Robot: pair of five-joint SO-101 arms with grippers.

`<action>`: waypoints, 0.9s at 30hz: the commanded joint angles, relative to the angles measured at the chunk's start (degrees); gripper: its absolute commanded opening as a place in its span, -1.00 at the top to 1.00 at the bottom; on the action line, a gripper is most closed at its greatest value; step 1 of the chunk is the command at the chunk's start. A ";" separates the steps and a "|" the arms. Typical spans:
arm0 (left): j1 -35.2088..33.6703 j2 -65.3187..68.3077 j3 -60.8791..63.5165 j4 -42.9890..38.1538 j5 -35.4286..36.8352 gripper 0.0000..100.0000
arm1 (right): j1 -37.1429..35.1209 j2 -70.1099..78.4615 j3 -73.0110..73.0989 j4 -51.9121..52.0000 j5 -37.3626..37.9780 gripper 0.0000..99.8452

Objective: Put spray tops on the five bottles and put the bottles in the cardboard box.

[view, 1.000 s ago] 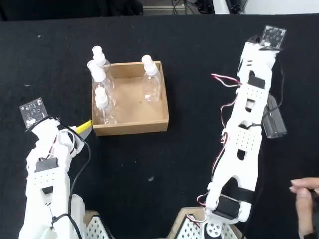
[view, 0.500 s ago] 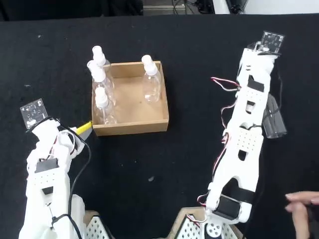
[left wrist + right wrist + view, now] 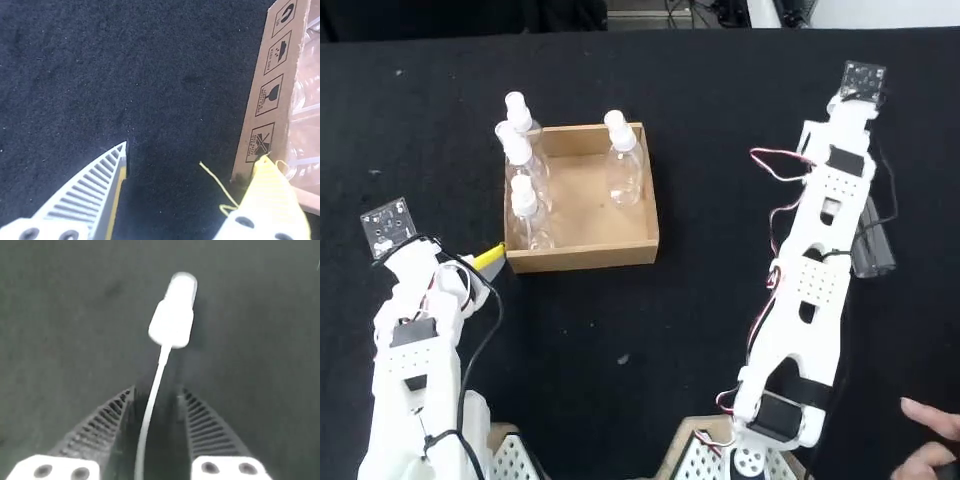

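My left gripper (image 3: 194,152) sits low over the black worktop (image 3: 75,75), fingers spread wide with nothing between them. The tip of the yellow finger (image 3: 267,195) is right at the near corner of the cardboard box (image 3: 270,90), whose printed side wall runs on just ahead of that finger, while the white finger (image 3: 95,195) is over bare worktop. From above, three capped bottles line the box wall closest to this gripper: the nearest bottle (image 3: 527,215) and the middle bottle (image 3: 520,160) stand inside, and the farthest bottle (image 3: 520,112) is at the far corner, where I cannot tell whether it is in or just outside. A fourth bottle (image 3: 623,165) stands inside at the far corner on the opposite side. My right gripper (image 3: 156,390) is stretched out well away from the box, its fingers narrowly apart. A white spray top (image 3: 172,315) lies just beyond their tips, its thin dip tube (image 3: 152,400) running back through the gap; I cannot tell whether either finger touches it. The fifth bottle (image 3: 873,245), clear, lies on the worktop behind this gripper, partly under my right arm (image 3: 815,270).
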 commanded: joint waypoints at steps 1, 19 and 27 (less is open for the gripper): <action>1.01 -1.41 -0.40 -0.44 -0.26 0.42 | 0.09 -4.35 -2.33 5.36 -3.87 0.69; 1.01 -1.41 -0.48 -0.44 -0.26 0.42 | -0.26 -17.45 -1.89 29.80 -2.11 0.82; 1.01 -1.41 -0.48 -0.44 -0.26 0.42 | 0.00 -16.40 0.66 26.55 -1.93 0.82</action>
